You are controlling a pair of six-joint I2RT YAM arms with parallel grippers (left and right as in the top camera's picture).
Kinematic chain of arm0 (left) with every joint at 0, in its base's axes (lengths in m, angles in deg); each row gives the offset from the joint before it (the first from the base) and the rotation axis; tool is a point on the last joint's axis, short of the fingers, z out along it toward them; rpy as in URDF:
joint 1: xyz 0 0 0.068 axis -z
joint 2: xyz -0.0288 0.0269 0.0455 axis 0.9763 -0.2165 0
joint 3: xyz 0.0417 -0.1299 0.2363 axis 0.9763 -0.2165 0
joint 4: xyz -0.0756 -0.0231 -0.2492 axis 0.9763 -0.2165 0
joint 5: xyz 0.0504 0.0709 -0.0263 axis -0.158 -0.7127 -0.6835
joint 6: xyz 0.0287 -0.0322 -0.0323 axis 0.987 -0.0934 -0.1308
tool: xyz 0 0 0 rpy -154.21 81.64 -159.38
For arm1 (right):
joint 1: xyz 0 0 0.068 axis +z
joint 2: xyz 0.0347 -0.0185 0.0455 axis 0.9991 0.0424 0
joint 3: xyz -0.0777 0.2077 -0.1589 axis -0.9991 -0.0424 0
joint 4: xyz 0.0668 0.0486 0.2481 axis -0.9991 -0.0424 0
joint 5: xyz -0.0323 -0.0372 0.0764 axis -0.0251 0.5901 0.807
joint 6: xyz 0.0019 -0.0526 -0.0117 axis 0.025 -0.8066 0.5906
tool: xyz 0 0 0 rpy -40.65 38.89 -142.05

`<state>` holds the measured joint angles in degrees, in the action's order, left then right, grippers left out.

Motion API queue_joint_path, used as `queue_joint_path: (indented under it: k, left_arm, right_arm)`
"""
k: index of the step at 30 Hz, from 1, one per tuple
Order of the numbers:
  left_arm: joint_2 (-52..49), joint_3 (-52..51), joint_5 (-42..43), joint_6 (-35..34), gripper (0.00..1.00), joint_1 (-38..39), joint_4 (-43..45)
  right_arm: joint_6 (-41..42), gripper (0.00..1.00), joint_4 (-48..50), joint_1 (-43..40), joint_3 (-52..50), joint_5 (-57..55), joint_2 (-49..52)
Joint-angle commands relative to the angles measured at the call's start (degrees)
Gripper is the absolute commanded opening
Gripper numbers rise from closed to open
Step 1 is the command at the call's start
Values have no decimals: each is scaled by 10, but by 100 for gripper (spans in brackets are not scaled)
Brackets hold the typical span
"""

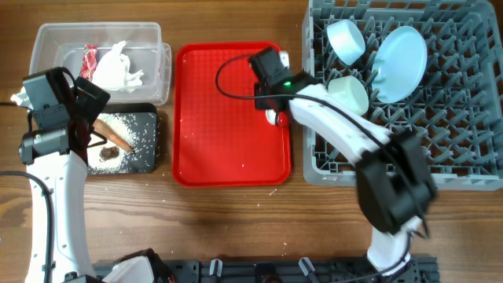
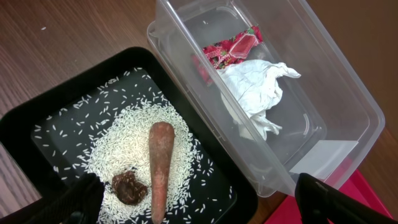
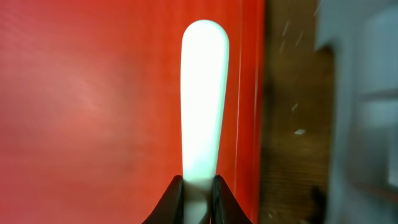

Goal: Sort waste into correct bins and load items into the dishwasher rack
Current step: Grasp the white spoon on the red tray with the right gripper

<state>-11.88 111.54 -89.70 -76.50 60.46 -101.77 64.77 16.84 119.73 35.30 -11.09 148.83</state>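
The clear tub (image 1: 47,35) holds the red-and-white wrapper (image 2: 233,46) and crumpled white tissue (image 2: 255,87). The black tray (image 2: 37,118) holds the brown elongated scrap (image 2: 160,165), a dark brown lump (image 2: 129,186) and rice crumbs (image 2: 124,137). My left gripper (image 2: 205,205) is open and empty above the black tray. My right gripper (image 3: 199,186) is shut on the small white spoon (image 3: 204,93) over the red tray's right edge. The grey rack (image 1: 471,157) holds the pale blue plate (image 1: 401,53) and two bowls (image 1: 346,39) (image 1: 350,94). The yellow cup is out of view.
The flat red serving tray (image 1: 212,118) lies between the bins and the rack. A strip of bare wooden table (image 3: 292,124) separates the red tray from the rack. Wood table runs along the front (image 1: 236,220).
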Motion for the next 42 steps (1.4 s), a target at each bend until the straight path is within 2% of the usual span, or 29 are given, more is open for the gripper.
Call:
queue_joint_path:
  k: [1, 4, 7, 9, 12, 15, 19, 22, 25, 27, 28, 30, 32, 33, 36, 38, 39, 40, 42]
  left_arm:
    - [4, 0, 1, 5, 100, -1, 2]
    - [4, 0, 1, 5, 100, -1, 2]
    - [4, 0, 1, 5, 100, -1, 2]
    - [4, 0, 1, 5, 100, -1, 2]
    - [4, 0, 1, 5, 100, -1, 2]
    - [4, 0, 1, 5, 100, -1, 2]
    - [4, 0, 1, 5, 100, -1, 2]
    - [4, 0, 1, 5, 100, -1, 2]
    - [4, 0, 1, 5, 100, -1, 2]
    - [4, 0, 1, 5, 100, -1, 2]
    - [4, 0, 1, 5, 100, -1, 2]
    - [4, 0, 1, 5, 100, -1, 2]
    - [4, 0, 1, 5, 100, -1, 2]
    - [4, 0, 1, 5, 100, -1, 2]
    - [4, 0, 1, 5, 100, -1, 2]
    - [4, 0, 1, 5, 100, -1, 2]
    - [4, 0, 1, 5, 100, -1, 2]
    - [4, 0, 1, 5, 100, -1, 2]
    - [4, 0, 1, 5, 100, -1, 2]
  right_arm:
    - [1, 4, -12, -1, 7, -2, -117]
    - [55, 4, -57, -17, 7, -29, -185]
    - [184, 4, -158, -61, 7, -98, -250]
    - [299, 4, -254, -108, 7, -148, -282]
    - [433, 4, -360, -189, 4, -188, -288]
    - [455, 4, -364, -254, -17, -186, -287]
    - [456, 4, -317, -313, -66, -167, -284]
    - [457, 4, -261, -329, -128, -130, -274]
    - [503, 5, -233, -329, -181, -123, -265]
    - [528, 10, -231, -329, -203, -123, -264]
    - [527, 17, -231, -329, -208, -124, -264]
    - [527, 42, -231, -329, -208, -130, -264]
    - [473, 94, -221, -329, -207, -113, -266]
    - [430, 100, -211, -329, -205, -101, -270]
    - [358, 100, -217, -329, -188, -87, -296]
    - [274, 100, -227, -329, -173, -53, -353]
    - [213, 100, -227, -329, -169, -28, -385]
    - [89, 100, -228, -329, -160, 33, -453]
    - [-26, 100, -239, -329, -151, 101, -519]
